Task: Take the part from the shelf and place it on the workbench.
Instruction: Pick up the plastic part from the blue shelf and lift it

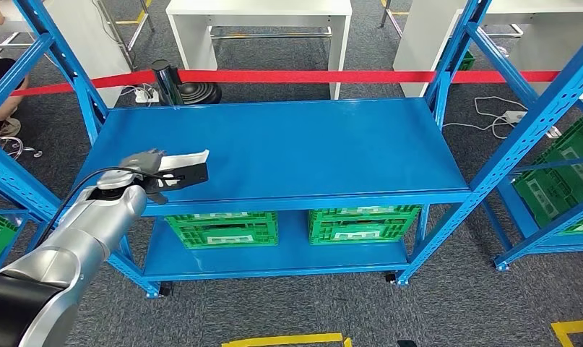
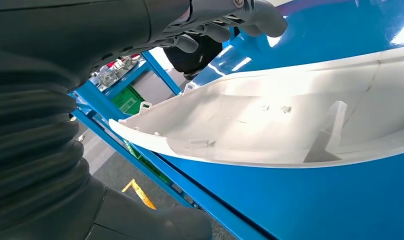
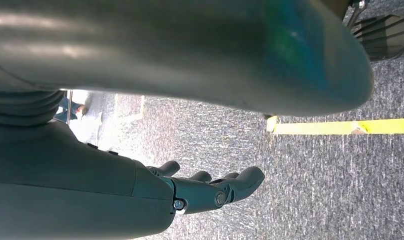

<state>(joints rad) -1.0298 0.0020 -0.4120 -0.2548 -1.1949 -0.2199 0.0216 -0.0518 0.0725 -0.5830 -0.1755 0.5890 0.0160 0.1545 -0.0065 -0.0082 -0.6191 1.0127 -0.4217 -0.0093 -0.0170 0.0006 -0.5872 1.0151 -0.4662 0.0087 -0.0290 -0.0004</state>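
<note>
A long white moulded plastic part is under my open left hand, not gripped by it, at the front left corner of the blue workbench top. In the left wrist view the white part stretches across the picture over the blue surface, its hollow ribbed side facing the camera, with my fingers stretched out beyond its far edge. Whether the part touches the surface I cannot tell. My right hand hangs over grey carpet with its fingers apart and nothing in it.
Two green crates sit on the bench's lower shelf. Blue shelving frames stand at left and right, the right one holding green crates. A red barrier tape and a black post lie behind the bench.
</note>
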